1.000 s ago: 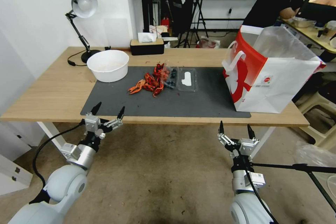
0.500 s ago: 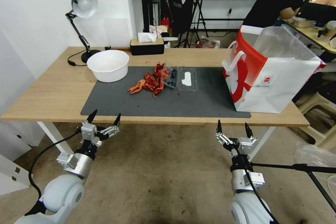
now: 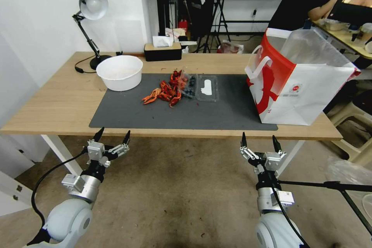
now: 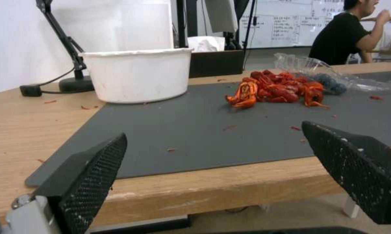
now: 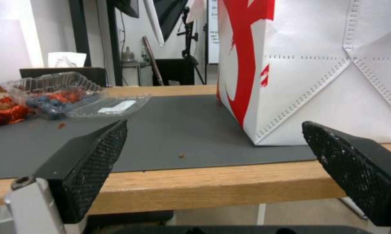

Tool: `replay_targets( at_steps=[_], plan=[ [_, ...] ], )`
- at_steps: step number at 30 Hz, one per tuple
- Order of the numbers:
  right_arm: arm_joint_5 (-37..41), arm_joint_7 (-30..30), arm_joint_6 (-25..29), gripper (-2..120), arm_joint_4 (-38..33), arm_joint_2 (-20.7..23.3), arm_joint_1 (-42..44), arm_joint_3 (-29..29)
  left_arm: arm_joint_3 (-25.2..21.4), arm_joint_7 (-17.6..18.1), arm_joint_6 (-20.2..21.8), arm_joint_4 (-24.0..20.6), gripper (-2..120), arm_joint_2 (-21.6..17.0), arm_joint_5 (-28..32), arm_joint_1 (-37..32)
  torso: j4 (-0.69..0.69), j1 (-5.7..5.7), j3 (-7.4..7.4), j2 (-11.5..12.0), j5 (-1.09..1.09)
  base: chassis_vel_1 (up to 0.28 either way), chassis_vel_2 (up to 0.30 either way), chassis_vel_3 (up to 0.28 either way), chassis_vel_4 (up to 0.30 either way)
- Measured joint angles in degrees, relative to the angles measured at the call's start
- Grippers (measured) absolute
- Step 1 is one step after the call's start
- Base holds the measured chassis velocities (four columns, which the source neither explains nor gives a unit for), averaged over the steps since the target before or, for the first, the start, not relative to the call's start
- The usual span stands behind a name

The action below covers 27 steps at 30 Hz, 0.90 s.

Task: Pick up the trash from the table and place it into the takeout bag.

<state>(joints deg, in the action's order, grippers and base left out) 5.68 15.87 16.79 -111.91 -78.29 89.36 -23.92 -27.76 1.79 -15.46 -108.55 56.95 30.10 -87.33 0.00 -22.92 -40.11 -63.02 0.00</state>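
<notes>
Bare floor lies before the worktop (image 3: 58, 104), where the left end effector (image 3: 111, 140) and right end effector (image 3: 259, 146) are held wide open, below its near edge.

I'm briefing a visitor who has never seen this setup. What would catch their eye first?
The large white paper takeout bag with the red graphic stands open at the right end of the dark grey mat. At mid-mat lies a heap of red crayfish shells, touching a clear plastic clamshell box. The left gripper and right gripper hang open below the table's near edge.
</notes>
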Motion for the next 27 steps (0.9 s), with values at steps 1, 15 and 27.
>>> replay_targets(
  at_steps=[1, 15, 27],
  plan=[
    [0.0, 0.0, 0.0, 100, 0.0, 0.0, 0.0, 0.0, 0.0, 0.0, 0.0, 0.0, 100, 0.0, 0.0, 0.0, 0.00, 0.00, 0.00, 0.0, 0.00, 0.000, 0.000, 0.000, 0.000],
    [0.0, 0.0, 0.0, 100, 0.0, 0.0, 0.0, 0.0, 0.0, 0.0, 0.0, 0.0, 100, 0.0, 0.0, 0.1, 0.00, 0.00, 0.00, 0.0, 0.00, 0.000, 0.000, 0.000, 0.000],
    [0.0, 0.1, 0.0, 100, 0.0, 0.0, 0.0, 0.0, 0.1, 0.0, 0.0, 0.0, 100, -0.1, 0.0, 0.1, 0.00, 0.00, 0.00, 0.0, 0.00, 0.000, 0.000, 0.000, 0.000]
  ],
)
